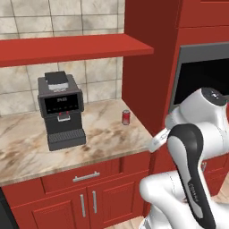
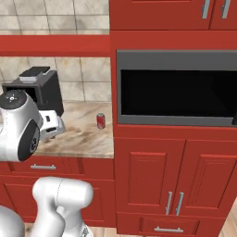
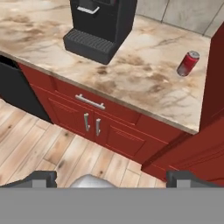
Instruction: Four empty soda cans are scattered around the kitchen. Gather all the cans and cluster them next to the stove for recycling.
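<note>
Small bright red soda can sits by the tall red cabinet side — wide-open gripper could clip that wall reaching in.

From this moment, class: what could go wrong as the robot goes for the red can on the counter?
1. The red can stands close to the tall cabinet side, so a wide-open gripper may clip the wall.
2. It stands alone on smooth marble counter; a nudge could tip or roll it.
3. The coffee machine sits nearby, limiting a sideways swing.
</note>
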{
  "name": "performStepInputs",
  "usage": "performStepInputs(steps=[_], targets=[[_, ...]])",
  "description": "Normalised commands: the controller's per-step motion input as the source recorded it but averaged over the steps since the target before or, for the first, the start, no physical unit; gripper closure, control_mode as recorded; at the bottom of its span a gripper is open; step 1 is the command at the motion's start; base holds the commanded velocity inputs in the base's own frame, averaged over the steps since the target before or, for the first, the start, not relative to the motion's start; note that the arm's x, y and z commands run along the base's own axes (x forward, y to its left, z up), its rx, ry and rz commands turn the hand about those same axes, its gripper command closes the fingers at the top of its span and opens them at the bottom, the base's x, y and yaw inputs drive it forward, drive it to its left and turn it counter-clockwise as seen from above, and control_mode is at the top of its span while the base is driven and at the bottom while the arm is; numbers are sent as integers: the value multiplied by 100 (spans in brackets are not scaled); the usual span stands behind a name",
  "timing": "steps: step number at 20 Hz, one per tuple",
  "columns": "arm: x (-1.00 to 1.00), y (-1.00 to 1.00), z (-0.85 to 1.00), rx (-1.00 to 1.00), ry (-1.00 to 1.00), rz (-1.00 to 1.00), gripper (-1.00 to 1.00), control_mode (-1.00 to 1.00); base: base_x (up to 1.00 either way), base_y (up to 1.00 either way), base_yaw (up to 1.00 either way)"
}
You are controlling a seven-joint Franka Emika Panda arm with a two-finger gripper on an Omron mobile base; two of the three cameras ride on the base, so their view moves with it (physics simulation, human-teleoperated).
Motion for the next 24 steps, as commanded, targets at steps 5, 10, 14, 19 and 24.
performStepInputs(steps=[5,10,14,19,24], targets=[[84,-24,-4,1,9,0,-100,-100,0,0,0],[73,-18,-10,0,6,-4,-100,-100,0,0,0],[62,-10,-16,-2,3,-13,-100,-100,0,0,0],[38,3,-23,-4,0,-29,-100,-100,0,0,0],[22,8,-15,-2,0,-28,-100,-100,0,0,0]])
